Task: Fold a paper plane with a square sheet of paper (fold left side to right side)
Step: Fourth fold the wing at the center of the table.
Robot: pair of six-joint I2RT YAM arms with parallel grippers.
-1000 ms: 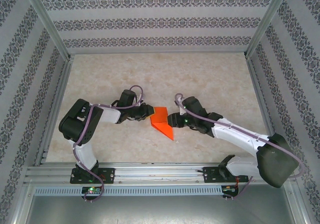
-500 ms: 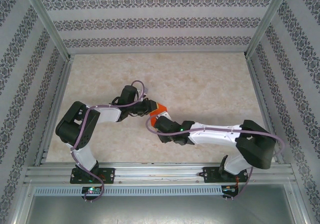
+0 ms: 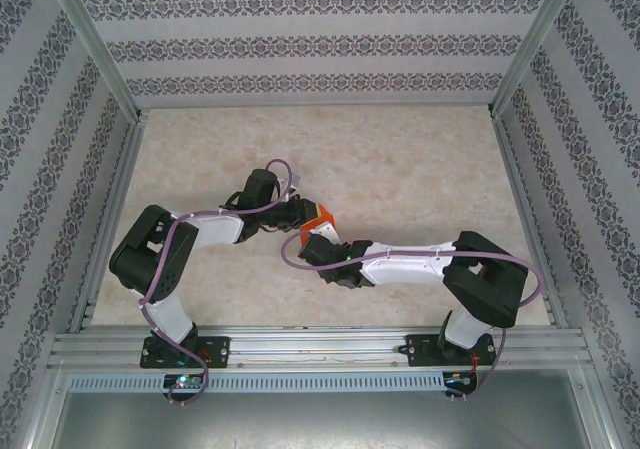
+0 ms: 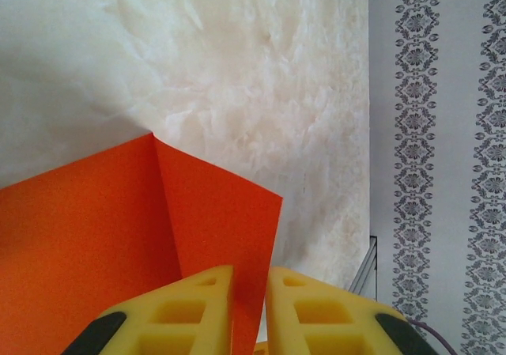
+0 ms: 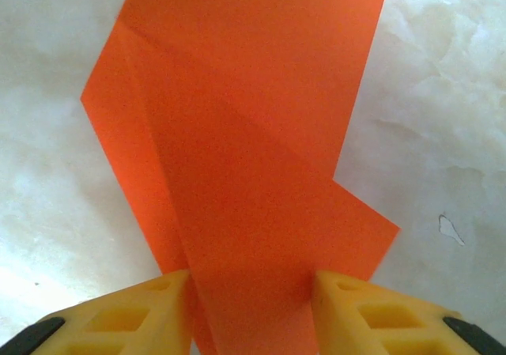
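Observation:
The square sheet of paper (image 3: 319,215) is bright orange-red and creased into a smaller shape. From the top view only a small corner of it shows between the two grippers. My left gripper (image 3: 298,216) comes in from the left. In its wrist view, its yellow fingers (image 4: 190,307) stand close together with an edge of the paper (image 4: 95,236) between them (image 4: 251,280). My right gripper (image 3: 313,239) reaches across from the near side. Its jaws (image 5: 253,288) stand apart, with a folded band of the paper (image 5: 253,134) running between them.
The pale marbled tabletop (image 3: 400,159) stretches behind and to the right of the paper. Patterned walls (image 3: 320,44) and metal frame posts enclose it. A metal rail (image 3: 320,349) runs along the near edge, where both arm bases are bolted.
My right arm has swung from the paper's right side across to its near side and now covers most of it. Its jaws have narrowed a little. The left gripper shifted slightly towards the paper.

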